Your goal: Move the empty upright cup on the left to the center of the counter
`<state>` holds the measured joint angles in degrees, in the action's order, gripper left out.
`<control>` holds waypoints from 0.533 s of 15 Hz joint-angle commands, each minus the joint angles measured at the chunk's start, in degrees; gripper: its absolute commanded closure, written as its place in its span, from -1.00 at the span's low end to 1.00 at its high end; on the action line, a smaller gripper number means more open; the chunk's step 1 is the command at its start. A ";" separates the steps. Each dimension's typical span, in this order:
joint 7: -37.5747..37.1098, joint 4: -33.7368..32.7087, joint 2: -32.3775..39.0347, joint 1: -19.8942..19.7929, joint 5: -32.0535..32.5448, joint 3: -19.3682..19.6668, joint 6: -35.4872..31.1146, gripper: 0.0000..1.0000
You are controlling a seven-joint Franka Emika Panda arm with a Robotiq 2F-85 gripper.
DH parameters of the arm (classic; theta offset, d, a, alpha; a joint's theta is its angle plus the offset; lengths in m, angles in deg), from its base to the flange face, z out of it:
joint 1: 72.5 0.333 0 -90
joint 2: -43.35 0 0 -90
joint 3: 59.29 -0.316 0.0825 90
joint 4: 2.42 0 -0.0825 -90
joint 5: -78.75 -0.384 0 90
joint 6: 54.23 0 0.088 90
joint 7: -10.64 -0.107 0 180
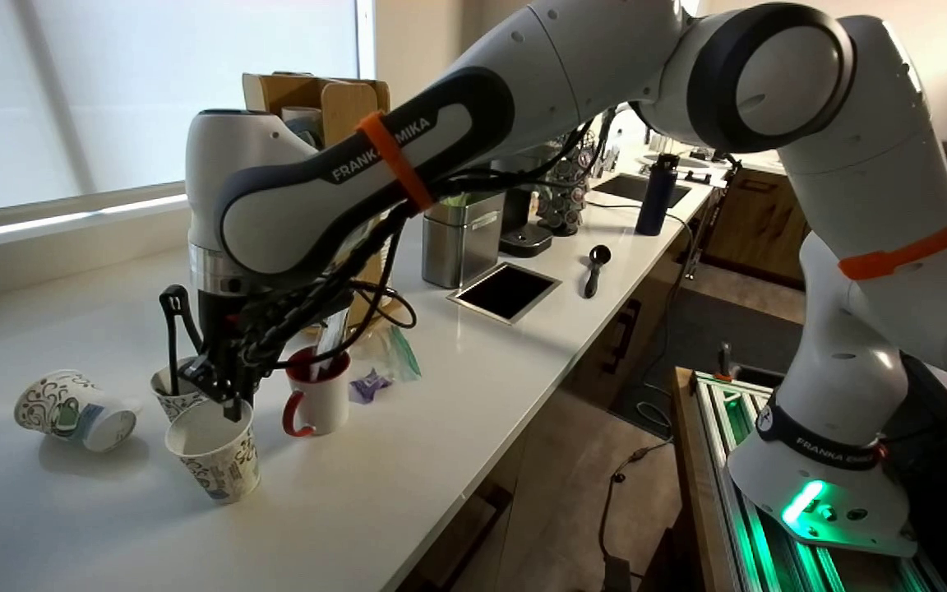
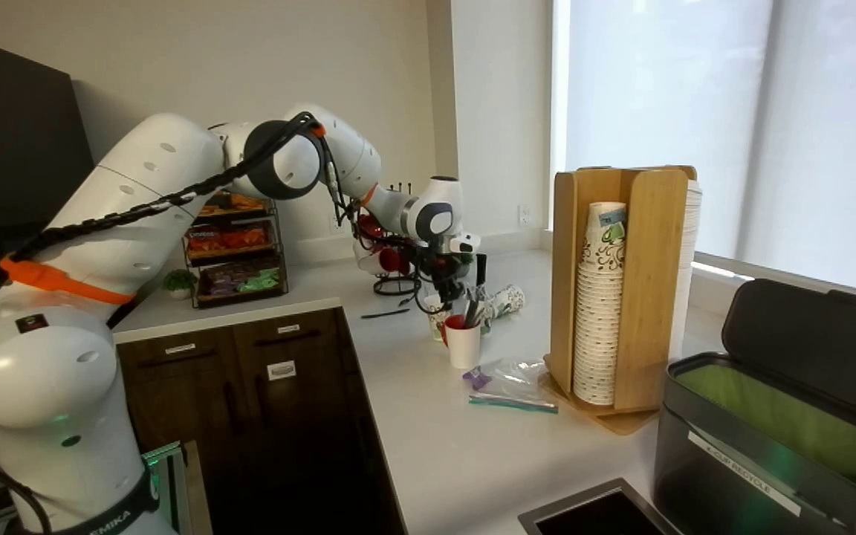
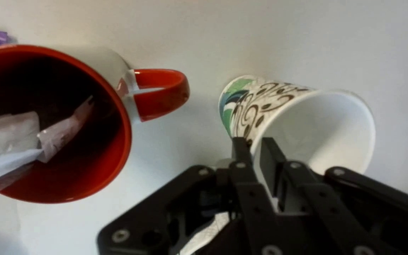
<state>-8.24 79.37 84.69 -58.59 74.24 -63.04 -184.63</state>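
The cup [image 1: 223, 469] is cream-white with brown scroll marks and stands upright on the white counter [image 1: 408, 444]. The cup also shows in an exterior view [image 2: 436, 322], partly behind the red-handled mug. In the wrist view the cup [image 3: 317, 131] is seen into from above and is empty. My gripper [image 3: 255, 147] is at its rim, pointing down. One finger is inside the cup and the other outside. The rim passes between the fingers, and a narrow gap shows between them. In an exterior view my gripper [image 1: 233, 409] is over the cup's far rim.
A white mug with red inside [image 1: 330, 403] stands close beside the cup, holding utensils. A patterned cup with a black tool [image 1: 171, 403] is just behind it. Another patterned cup lies on its side. A plastic bag [image 2: 513, 383] and wooden cup holder [image 2: 655, 297] stand beyond the mug.
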 commanded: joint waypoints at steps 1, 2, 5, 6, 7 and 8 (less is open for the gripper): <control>-1.64 3.46 -2.84 0.65 0.47 0.63 0.18 1.00; -1.60 4.16 -3.54 0.65 0.49 0.62 0.19 1.00; 0.95 8.88 -7.94 -0.03 -0.09 -0.51 -2.09 0.98; 1.30 11.63 -10.48 0.02 0.08 -0.60 -3.30 0.98; 1.18 14.18 -12.85 0.21 0.42 -0.49 -4.95 0.98; 0.38 17.17 -15.64 0.56 0.92 -0.09 -7.30 0.98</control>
<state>-7.51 85.44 78.26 -58.46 74.24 -63.37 -186.36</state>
